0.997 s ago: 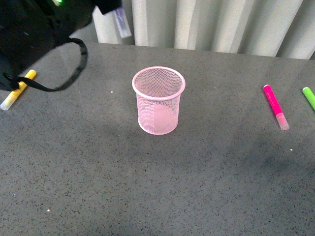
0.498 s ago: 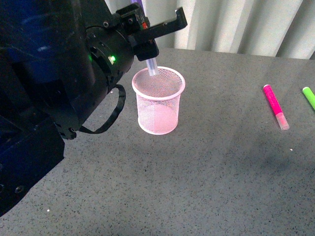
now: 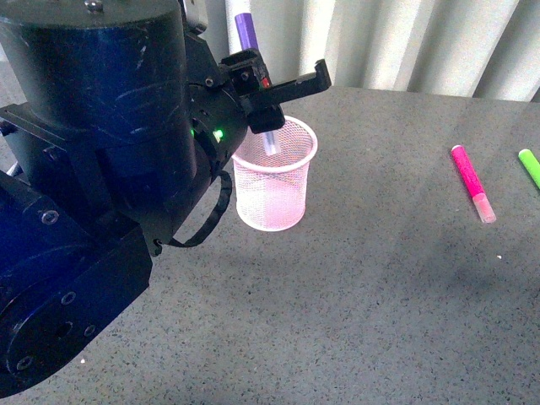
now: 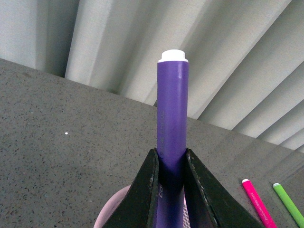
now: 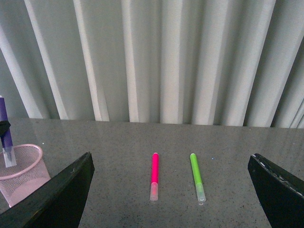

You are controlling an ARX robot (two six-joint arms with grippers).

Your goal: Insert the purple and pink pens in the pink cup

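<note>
The left arm fills the left of the front view, reaching over the pink cup. The left gripper is clamped on the purple pen, holding it nearly upright with its clear cap dipping inside the cup's mouth. The arm's bulk hides the table behind it and part of the cup's left wall. The right gripper has its fingers spread wide apart. The pink pen lies well to the cup's right, near a green marker that the frame edge cuts off.
</note>
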